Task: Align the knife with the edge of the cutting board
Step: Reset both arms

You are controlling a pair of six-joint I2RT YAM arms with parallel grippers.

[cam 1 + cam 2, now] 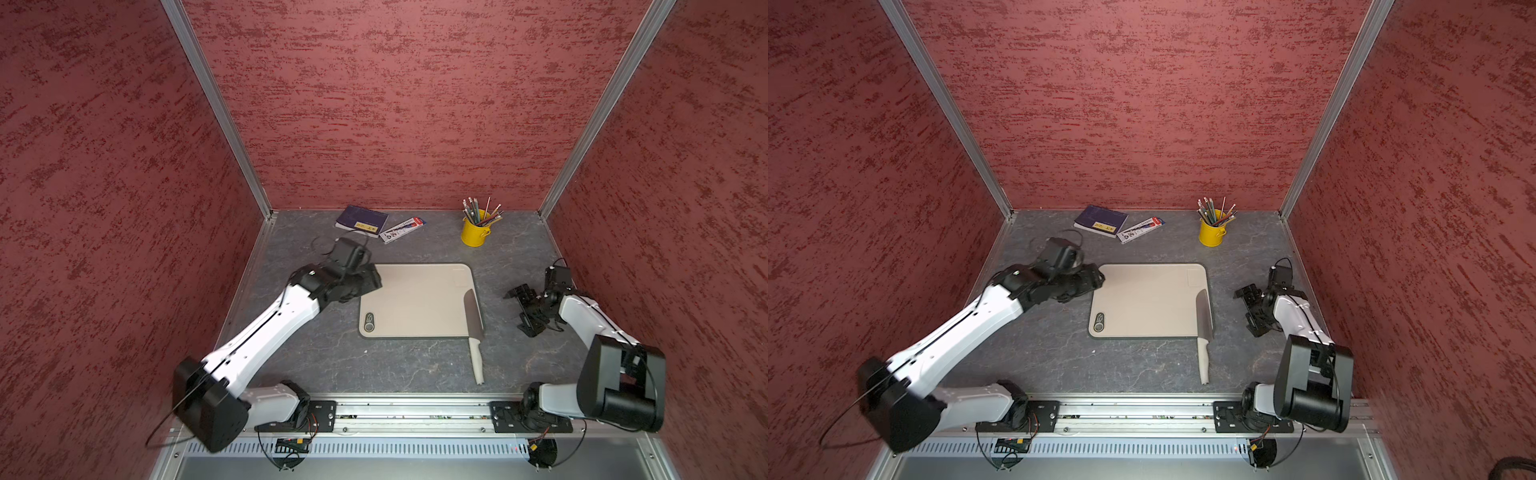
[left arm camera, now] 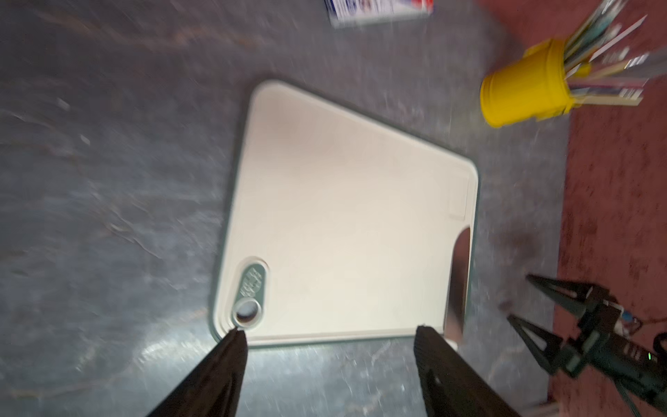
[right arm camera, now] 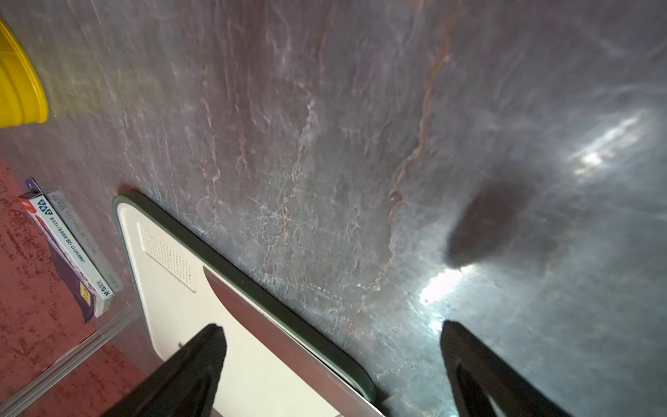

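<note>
Nearest us, at lower centre, the knife is lying along the cutting board's right edge, handle overhanging onto the table; at mid right we are holding our right gripper wide, empty; our left gripper is hovering wide, empty, by the board's upper-left corner; a yellow cup is standing behind.

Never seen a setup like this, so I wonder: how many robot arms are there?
2. The left arm reaches to the board's far left corner; the right arm sits right of the board, near the knife. None seems hidden.
</note>
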